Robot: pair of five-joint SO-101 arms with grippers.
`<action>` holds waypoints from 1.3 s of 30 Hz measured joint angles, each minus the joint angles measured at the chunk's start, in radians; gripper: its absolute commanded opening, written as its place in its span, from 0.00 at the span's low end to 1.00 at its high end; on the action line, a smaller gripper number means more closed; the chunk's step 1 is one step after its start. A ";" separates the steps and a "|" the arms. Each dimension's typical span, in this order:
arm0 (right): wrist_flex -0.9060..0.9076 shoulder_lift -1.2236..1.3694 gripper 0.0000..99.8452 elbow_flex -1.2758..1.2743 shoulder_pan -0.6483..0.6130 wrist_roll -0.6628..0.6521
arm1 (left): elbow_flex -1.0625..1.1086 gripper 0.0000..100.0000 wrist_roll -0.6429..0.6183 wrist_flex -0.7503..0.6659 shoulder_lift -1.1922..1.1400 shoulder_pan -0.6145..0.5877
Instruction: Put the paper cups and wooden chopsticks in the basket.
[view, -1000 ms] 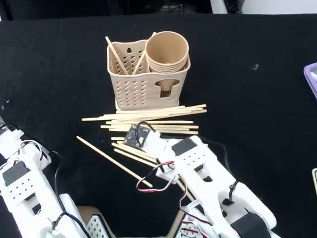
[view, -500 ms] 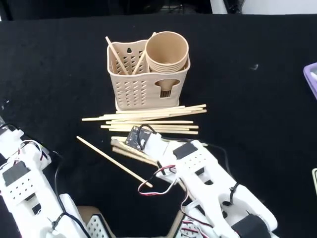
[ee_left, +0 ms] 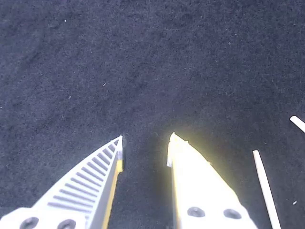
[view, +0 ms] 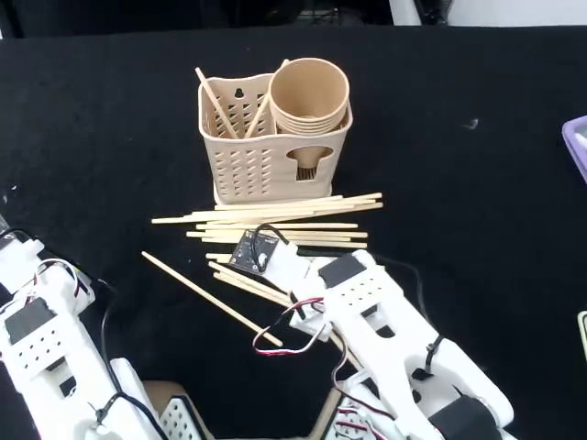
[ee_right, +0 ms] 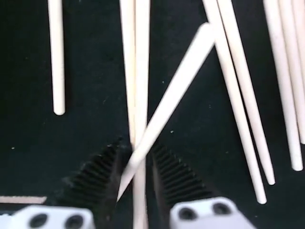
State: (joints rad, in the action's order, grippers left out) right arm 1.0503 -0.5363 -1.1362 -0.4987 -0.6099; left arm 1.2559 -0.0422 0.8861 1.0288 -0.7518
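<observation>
The right gripper (ee_right: 136, 150) is clenched on a slanted chopstick (ee_right: 167, 100). Its black ribbed fingers (ee_right: 102, 174) pinch the stick's thin end against a straight pair (ee_right: 135, 57) that runs up the middle of the right wrist view. Other loose sticks (ee_right: 243, 109) lie flat toward that frame's right.

In the high view the right arm (view: 367, 312) lies from the lower right, its tip at the near edge of the chopstick pile (view: 275, 218). The pile is a flat fan of pale, round wooden sticks at mid-frame, just below the basket (view: 257, 170). The basket is beige plastic with perforated walls. Its left compartment holds two leaning chopsticks (view: 216, 103), and its right holds nested paper cups (view: 309, 92). One long chopstick (view: 206, 298) lies diagonally alone, lower left of the pile.

The left gripper (ee_left: 145, 140) is released, its pointed jaws apart over the bare, black, felt-like surface (ee_left: 143, 57). Broad dark cloth lies open left and right of the basket. A purple object (view: 576, 137) sits at the high view's right edge.
</observation>
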 measured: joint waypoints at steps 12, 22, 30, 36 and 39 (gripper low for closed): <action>-0.003 0.000 0.09 0.002 0.000 0.000 | 0.000 0.16 0.000 0.000 0.000 0.000; -0.129 0.000 0.08 -0.023 0.000 0.000 | 0.000 0.16 0.000 0.000 0.000 0.000; -0.140 0.000 0.08 -0.058 0.000 -0.048 | 0.000 0.16 0.000 0.000 0.000 0.000; -0.160 0.000 0.08 -0.064 0.000 -0.049 | 0.000 0.16 0.000 0.000 0.000 0.000; -0.193 0.000 0.08 -0.086 0.000 -0.049 | 0.000 0.16 0.000 0.000 0.000 0.000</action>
State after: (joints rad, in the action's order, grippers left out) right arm 0.8569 -0.5363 -1.2221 -0.4987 -0.6590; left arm 1.2559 -0.0422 0.8861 1.0288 -0.7518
